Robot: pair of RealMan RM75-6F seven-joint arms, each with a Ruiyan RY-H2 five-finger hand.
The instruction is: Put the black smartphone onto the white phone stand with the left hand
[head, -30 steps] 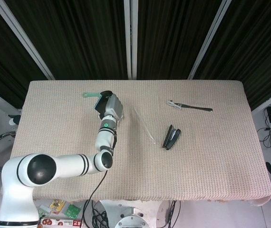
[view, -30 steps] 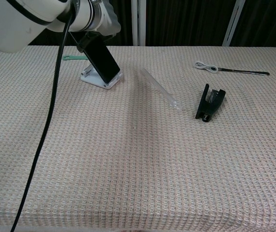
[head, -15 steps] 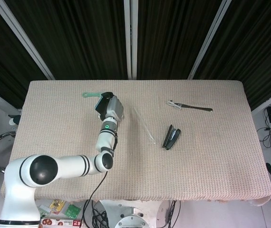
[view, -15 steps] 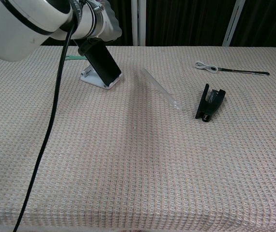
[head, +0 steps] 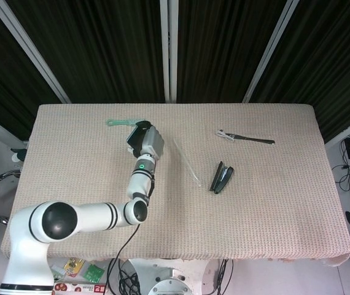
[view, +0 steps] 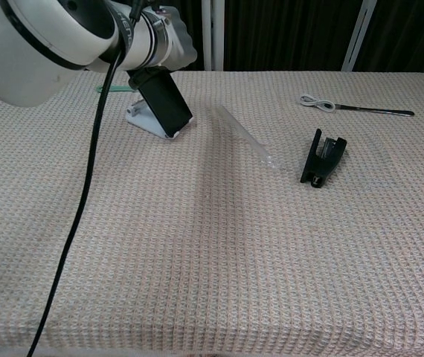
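Black smartphone (view: 165, 103) now leaning tilted against the white phone stand (view: 142, 120) at the far left of the table (view: 219, 245), lower edge shifted a little right and toward the near side compared with half a second ago, seemingly resting on the stand's front lip. Left hand (head: 149, 142) likewise drifted right over the same spell, arm swung further across the chest view. Held at the top by that hand, phone not yet released; fingers hidden behind wrist and phone in both views, so cannot tell exactly how closed, though contact at the upper edge looks likely. Judged as the seating step nearly done, but the sideways drift suggests the stand being dragged along with the phone rather than settling; risks tipping the light stand. Right hand out of both views. Elsewhere: green comb (head: 117, 122) behind the stand, clear tube (view: 243, 135), black stapler (view: 322, 158), cable and pen (view: 353, 107) far right.
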